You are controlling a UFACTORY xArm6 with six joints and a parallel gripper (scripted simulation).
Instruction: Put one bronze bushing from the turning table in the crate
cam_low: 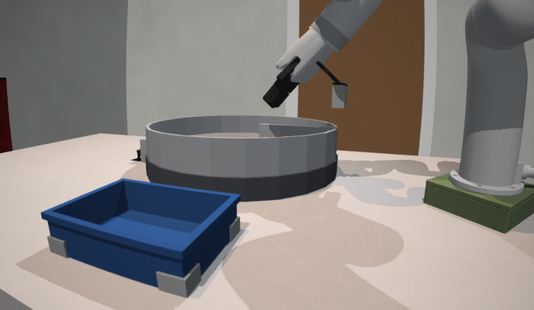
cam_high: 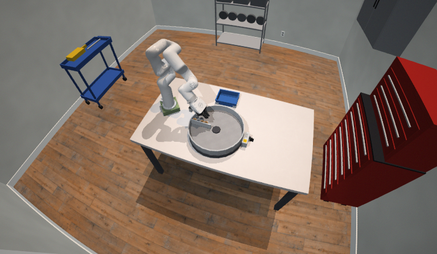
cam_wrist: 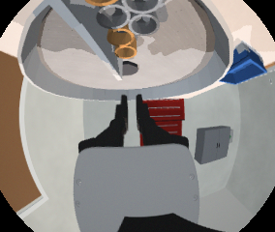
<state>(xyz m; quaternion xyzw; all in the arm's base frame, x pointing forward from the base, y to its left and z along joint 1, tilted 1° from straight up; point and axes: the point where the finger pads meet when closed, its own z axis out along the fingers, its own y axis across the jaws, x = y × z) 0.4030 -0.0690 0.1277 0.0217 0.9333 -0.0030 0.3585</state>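
Note:
My gripper (cam_high: 207,116) (cam_low: 271,103) (cam_wrist: 132,101) is nearly closed with a narrow empty gap, tilted above the turning table (cam_high: 215,151) (cam_low: 236,155) (cam_wrist: 128,93), near its arm-side rim. Bronze bushings stand on the turning table beside a straight divider (cam_high: 201,124) (cam_wrist: 85,38); in the wrist view one bronze bushing (cam_wrist: 126,58) is nearest the hub, another bronze bushing (cam_wrist: 131,41) is close behind it, and a third is cut off at the top edge. Grey bushings (cam_wrist: 143,33) stand close to them. The blue crate (cam_high: 227,98) (cam_low: 141,230) (cam_wrist: 244,70) is open and its visible floor is empty.
The divider runs from the rim toward the dark hub (cam_high: 216,129) (cam_wrist: 130,69). The raised wall surrounds the bushings. A small box (cam_high: 246,139) sits at the turning table's outer side. The crate stands on the white table (cam_high: 277,132), behind the turning table in the top view.

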